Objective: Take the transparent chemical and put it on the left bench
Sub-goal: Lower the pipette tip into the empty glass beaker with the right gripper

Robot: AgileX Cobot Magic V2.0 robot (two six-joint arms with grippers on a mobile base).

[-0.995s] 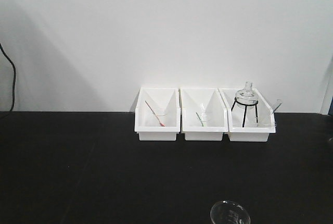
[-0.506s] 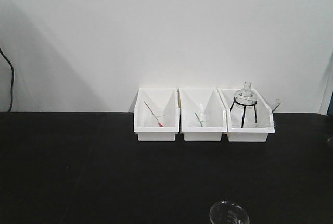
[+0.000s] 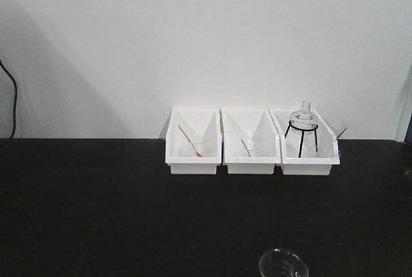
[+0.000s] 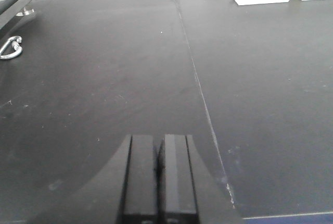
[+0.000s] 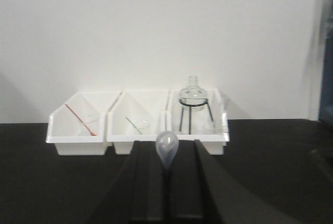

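In the right wrist view the transparent chemical, a clear pipette, shows its small bulb (image 5: 167, 143) sticking out forward between my fingers. My right gripper (image 5: 166, 153) is shut on its stem and held level, facing the white bins across the black counter (image 5: 270, 172). The stem is hidden between the fingers. My left gripper (image 4: 158, 140) is shut with nothing in it, hanging over a matte black top (image 4: 104, 78) with a seam. I cannot tell whether that top is the left bench. Neither gripper shows in the front view.
Three white bins stand against the wall: one with a red pipette (image 3: 190, 140), one with a green pipette (image 3: 246, 147), one with a glass flask on a black tripod (image 3: 302, 122). A clear glass rim (image 3: 284, 264) pokes up at the bottom edge. A metal clip (image 4: 10, 47) lies far left.
The bins sit a few pixels further left in the front view than a second ago; over the last half second nothing has visibly moved.
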